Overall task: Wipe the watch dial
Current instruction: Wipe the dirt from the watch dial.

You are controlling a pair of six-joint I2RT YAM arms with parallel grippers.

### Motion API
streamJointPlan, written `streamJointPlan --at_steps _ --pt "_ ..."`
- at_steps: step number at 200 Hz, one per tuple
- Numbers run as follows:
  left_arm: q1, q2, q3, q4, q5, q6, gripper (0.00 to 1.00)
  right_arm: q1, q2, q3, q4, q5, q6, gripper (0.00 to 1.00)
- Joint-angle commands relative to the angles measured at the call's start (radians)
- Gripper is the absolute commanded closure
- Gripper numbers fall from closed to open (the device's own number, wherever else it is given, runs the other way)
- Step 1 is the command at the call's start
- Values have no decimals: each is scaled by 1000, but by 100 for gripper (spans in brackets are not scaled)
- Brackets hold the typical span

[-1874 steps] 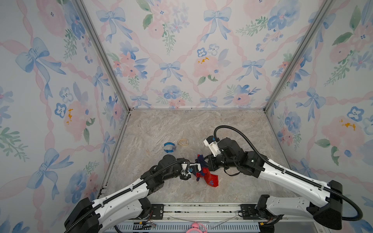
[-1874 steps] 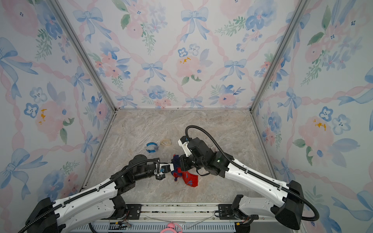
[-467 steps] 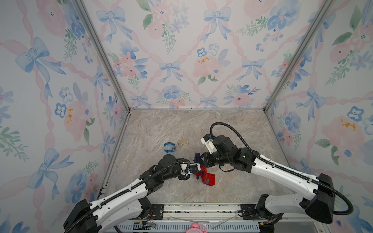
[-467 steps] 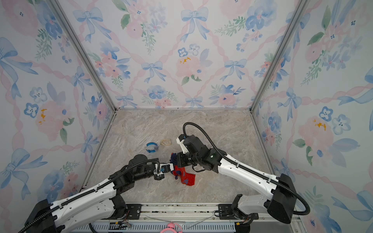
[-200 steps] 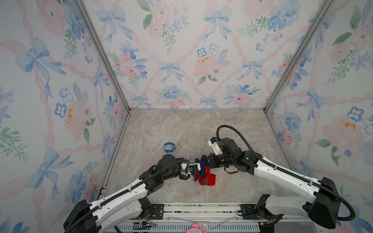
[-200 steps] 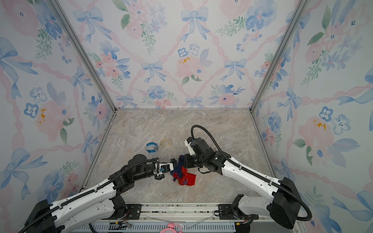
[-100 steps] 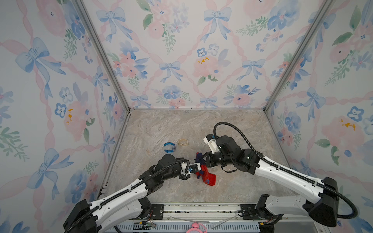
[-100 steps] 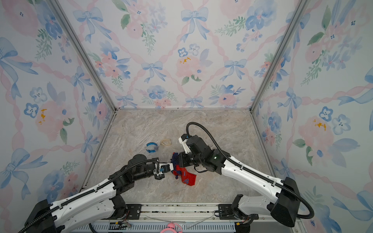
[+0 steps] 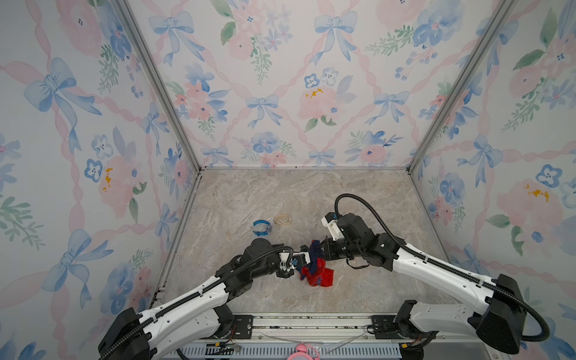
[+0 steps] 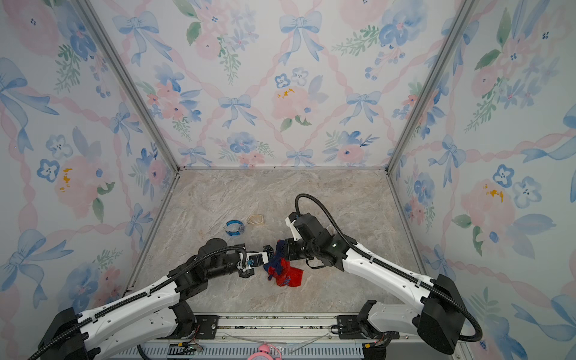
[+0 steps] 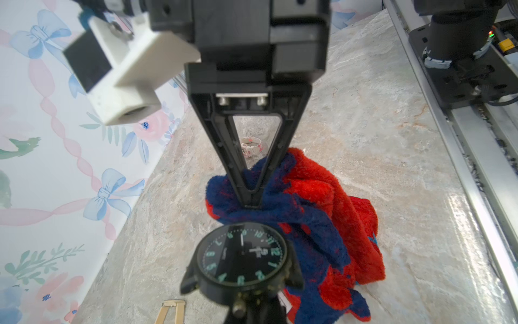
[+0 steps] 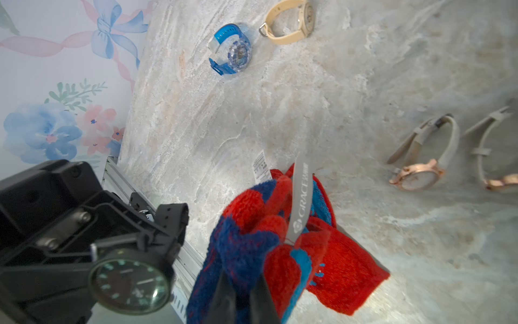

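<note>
Watch dial (image 10: 268, 248), both top views: black watch held off the bench (image 10: 343, 193) near its front edge by my left gripper (image 10: 265, 253), closed on it; right gripper (image 10: 280, 249) clamps a red-and-blue cloth (image 10: 288, 276) alongside. Left wrist: glass uncovered, cloth at its rim. Right wrist: cloth tail hangs low. Risk, I judge: a hard push twists the watch loose, or the tail drags

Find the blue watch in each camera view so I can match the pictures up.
In a top view: blue watch lies beside the beige watch, beyond the red and blue cloth.
In a top view: blue watch, again beside the beige watch.
Left wrist: not in it.
Right wrist: blue watch, next to the beige watch.
Shared landmark: the red and blue cloth, seen in all four views.
</note>
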State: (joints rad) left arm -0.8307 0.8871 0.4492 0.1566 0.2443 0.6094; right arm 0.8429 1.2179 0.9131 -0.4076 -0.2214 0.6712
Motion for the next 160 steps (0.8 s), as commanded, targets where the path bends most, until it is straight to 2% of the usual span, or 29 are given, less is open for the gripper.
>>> streamJointPlan --at_steps 1,43,95,160 --pt "1 -9 14 38 15 -6 94 -5 -68 3 -6 -15 8 100" --pt "2 1 17 37 15 -8 95 44 -101 72 -30 -9 -5 100" --pt "3 -7 17 35 12 -9 95 121 -11 105 -1 -15 -6 100" --pt "2 -20 16 36 9 -8 95 66 -14 20 2 -1 -2 100"
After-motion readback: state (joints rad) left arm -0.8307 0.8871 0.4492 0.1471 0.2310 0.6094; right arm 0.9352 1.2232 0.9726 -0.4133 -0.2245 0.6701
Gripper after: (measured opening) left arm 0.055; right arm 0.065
